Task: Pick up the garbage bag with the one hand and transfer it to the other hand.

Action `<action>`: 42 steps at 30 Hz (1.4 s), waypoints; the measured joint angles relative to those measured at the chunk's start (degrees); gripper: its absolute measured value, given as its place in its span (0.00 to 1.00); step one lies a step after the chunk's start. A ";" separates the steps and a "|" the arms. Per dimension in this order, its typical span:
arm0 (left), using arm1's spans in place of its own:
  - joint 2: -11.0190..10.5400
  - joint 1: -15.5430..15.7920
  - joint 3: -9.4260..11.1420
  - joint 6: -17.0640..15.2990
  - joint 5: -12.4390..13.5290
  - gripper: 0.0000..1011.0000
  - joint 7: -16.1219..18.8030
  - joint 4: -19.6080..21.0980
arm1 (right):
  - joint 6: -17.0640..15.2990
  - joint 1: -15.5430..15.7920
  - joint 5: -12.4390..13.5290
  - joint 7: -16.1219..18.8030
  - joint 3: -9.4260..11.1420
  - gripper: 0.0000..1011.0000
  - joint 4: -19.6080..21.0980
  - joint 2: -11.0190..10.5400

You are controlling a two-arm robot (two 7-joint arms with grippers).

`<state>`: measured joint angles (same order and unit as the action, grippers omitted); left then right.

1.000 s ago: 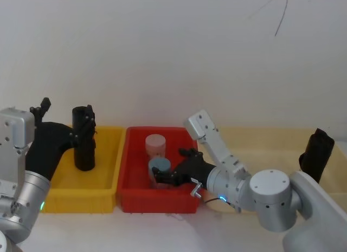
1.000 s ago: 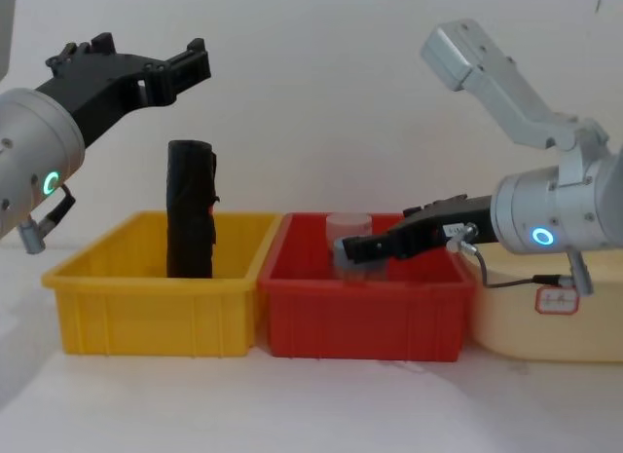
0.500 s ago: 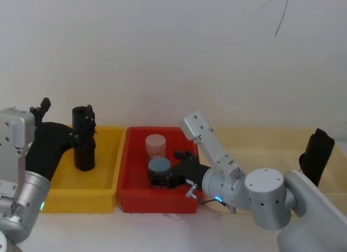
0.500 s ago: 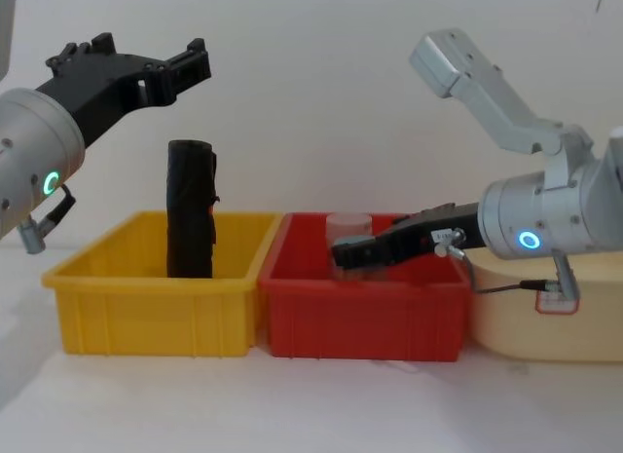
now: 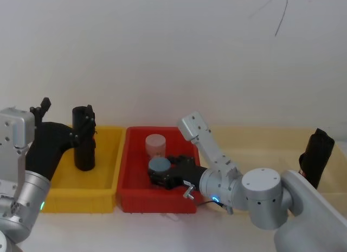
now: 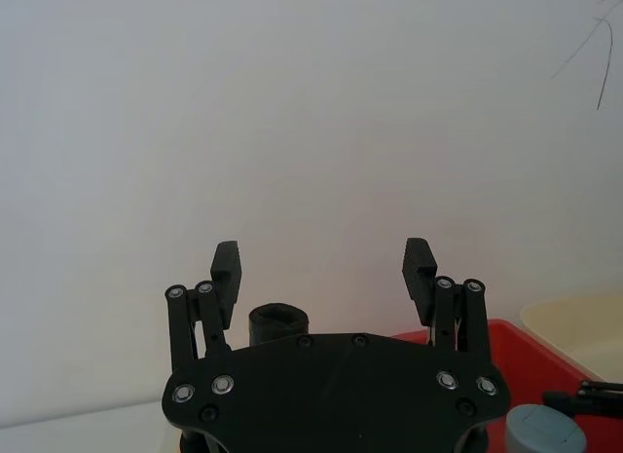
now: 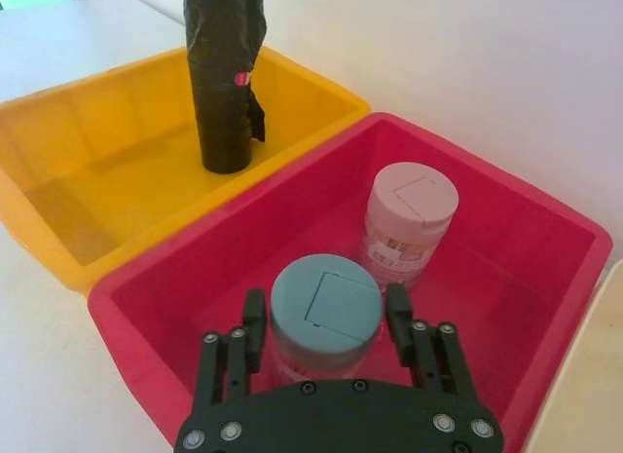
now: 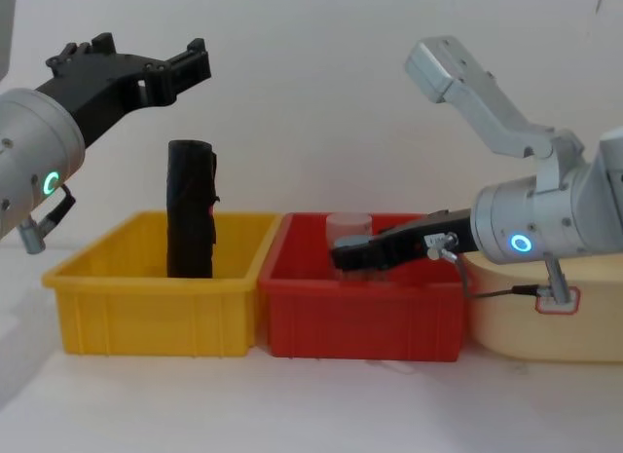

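Note:
The garbage bag [image 5: 83,139] is a tall black roll standing upright at the back of the yellow bin [image 5: 105,195]; I also see it side-on [image 8: 191,209] and in the right wrist view [image 7: 226,73]. My left gripper [image 8: 190,71] hangs open above the roll, apart from it, and the roll's top [image 6: 278,324] shows below and between its spread fingers [image 6: 322,263]. My right gripper [image 7: 326,321] is low in the red bin [image 7: 146,297]. It is open, with a finger on each side of a blue-lidded jar [image 7: 325,299].
A pink-lidded jar [image 5: 155,144] stands behind the blue one in the red bin [image 8: 360,321]. A cream tub [image 8: 545,326] sits to the right of the bins, with a dark object [image 5: 317,150] at its far right. A white wall rises close behind.
My right gripper has slid further left into the red bin until its fingers flank the blue-lidded jar. The left gripper and the garbage bag have not moved.

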<state>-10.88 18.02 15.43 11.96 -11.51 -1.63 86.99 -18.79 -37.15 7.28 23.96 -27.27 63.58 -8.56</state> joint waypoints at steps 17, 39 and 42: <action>0.00 0.00 0.00 0.00 0.00 0.99 0.00 0.00 | 0.26 -0.13 1.28 -0.28 -0.35 0.65 0.55 0.37; 0.00 0.00 0.00 0.00 0.00 0.99 0.00 0.00 | 2.36 -0.10 2.35 -4.89 5.92 0.65 10.59 -4.19; 0.00 0.00 0.00 0.00 0.00 0.99 0.00 0.00 | 2.32 0.18 2.26 -5.37 6.90 0.65 11.46 -5.18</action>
<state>-10.89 18.02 15.43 11.96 -11.51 -1.63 86.99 -16.47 -36.97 9.54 18.59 -20.36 75.03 -13.73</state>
